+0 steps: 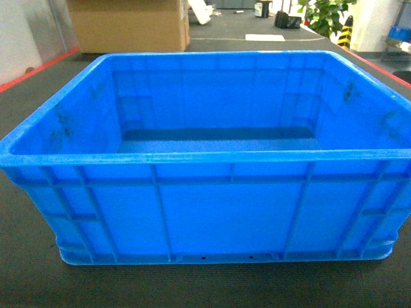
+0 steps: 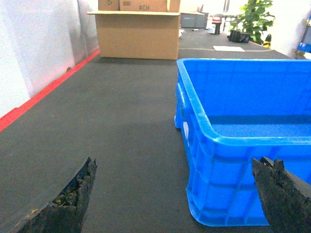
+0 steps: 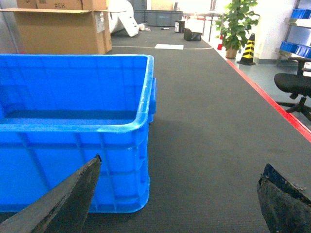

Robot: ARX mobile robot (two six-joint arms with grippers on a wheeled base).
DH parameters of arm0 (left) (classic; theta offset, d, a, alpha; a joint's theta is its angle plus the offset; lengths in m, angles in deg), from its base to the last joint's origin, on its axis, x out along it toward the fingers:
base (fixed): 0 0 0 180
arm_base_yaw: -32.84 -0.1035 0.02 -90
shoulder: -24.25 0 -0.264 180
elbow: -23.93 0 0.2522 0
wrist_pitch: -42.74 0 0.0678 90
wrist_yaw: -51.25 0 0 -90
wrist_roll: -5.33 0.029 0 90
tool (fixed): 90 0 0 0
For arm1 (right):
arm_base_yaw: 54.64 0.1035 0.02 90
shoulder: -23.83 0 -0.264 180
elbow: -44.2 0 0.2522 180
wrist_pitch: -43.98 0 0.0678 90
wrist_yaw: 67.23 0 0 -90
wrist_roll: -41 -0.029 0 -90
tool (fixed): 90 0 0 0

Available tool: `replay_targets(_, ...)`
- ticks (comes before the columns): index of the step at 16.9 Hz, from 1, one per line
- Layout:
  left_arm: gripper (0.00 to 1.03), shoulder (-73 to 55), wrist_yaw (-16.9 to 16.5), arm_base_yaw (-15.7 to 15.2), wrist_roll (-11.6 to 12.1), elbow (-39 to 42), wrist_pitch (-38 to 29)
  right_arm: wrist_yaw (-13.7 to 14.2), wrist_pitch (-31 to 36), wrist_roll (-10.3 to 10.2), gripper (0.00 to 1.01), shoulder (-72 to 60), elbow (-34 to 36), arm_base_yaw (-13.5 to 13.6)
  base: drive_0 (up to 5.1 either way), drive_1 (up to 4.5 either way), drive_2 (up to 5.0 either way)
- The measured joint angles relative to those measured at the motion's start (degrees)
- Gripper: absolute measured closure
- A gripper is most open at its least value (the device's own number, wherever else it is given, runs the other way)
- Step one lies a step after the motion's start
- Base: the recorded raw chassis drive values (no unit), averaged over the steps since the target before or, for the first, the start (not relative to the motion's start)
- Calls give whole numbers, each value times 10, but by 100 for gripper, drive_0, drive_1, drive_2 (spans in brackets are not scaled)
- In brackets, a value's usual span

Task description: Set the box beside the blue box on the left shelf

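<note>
The box is a large bright blue crate with ribbed walls and nothing in it, standing on the dark floor mat and filling the head view. My left gripper is open at the box's near left corner. One finger is over the mat and the other is in front of the near wall. My right gripper is open at the box's near right corner, its left finger in front of the wall. Neither gripper touches the box. The left shelf and the other blue box are out of view.
A big cardboard carton stands beyond the box on the left. A potted plant, a striped cone and an office chair are to the right. Red floor lines edge the mat, and a white wall runs along the left.
</note>
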Motion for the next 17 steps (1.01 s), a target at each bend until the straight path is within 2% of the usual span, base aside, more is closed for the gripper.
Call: replay_targets(17,5,0,0,0,0,0,0,0,0,0,3,0,0,0,0,0,0)
